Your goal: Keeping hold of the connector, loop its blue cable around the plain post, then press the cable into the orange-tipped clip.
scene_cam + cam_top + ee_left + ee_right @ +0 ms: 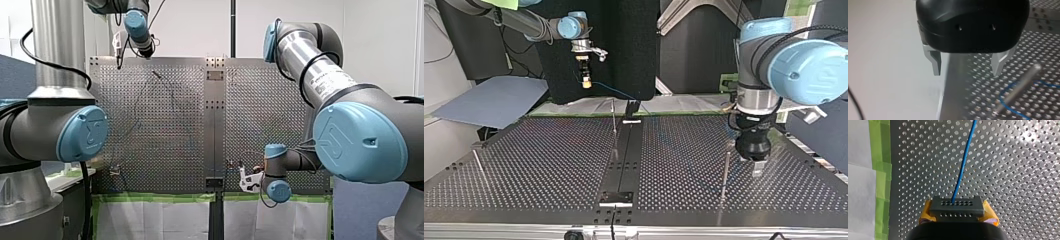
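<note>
My right gripper (957, 212) is shut on a dark grey connector (956, 205), its yellow pads on both sides. The blue cable (963, 162) runs straight out of the connector, ahead over the perforated plate. In the top view my right gripper (585, 80) hangs above the table's far edge, and the cable (616, 91) slopes down from it toward the middle. My left gripper (967, 70) is open and holds nothing, its metal fingers (935, 65) apart. Just ahead of it the plain post (1020, 86) stands with the blue cable (1005, 101) curving around its base. The top view shows this post (725, 172) beside my left gripper (754, 165).
A thin post (614, 125) stands by the dark centre strip (621, 165), and another post (479, 165) rises at the top view's left. Green tape (880, 170) and white sheeting line the plate's edge near my right gripper. A grey sheet (494, 100) lies left of the table in the top view.
</note>
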Controlling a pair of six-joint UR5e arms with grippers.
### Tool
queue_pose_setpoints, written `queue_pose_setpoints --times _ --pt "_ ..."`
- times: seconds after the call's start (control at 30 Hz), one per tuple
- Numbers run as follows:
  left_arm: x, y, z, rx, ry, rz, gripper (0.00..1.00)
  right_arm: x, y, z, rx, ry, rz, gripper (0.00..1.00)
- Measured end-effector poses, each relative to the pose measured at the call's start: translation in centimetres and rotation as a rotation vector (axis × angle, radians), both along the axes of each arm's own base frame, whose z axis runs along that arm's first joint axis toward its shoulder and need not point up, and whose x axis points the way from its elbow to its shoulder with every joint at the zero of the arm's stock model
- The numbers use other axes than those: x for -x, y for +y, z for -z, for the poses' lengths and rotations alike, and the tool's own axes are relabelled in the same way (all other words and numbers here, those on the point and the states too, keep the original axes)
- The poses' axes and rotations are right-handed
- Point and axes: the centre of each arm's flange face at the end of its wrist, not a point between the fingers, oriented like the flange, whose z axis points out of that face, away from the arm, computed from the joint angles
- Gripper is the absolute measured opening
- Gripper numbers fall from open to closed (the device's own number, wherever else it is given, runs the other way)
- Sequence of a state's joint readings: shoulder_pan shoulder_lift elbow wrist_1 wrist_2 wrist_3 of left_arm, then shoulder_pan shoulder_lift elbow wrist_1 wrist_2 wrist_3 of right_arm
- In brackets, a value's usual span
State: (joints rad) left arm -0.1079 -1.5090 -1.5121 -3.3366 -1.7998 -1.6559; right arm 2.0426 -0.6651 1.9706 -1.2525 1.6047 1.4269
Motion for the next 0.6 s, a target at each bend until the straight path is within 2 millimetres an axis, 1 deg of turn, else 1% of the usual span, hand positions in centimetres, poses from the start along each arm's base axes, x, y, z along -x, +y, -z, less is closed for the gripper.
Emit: queue_pose_setpoints --times 0.13,0.6 --pt "0.3 -0.1 0.5 -0.006 0.042 -0.005 0.98 0.0 0.0 0.0 0.000 0.000 0.000 0.00" --pt "1.9 -0.3 1.5 -0.019 0.164 -0.002 0.98 0.0 0.0 0.0 -0.002 0.002 0.000 0.00"
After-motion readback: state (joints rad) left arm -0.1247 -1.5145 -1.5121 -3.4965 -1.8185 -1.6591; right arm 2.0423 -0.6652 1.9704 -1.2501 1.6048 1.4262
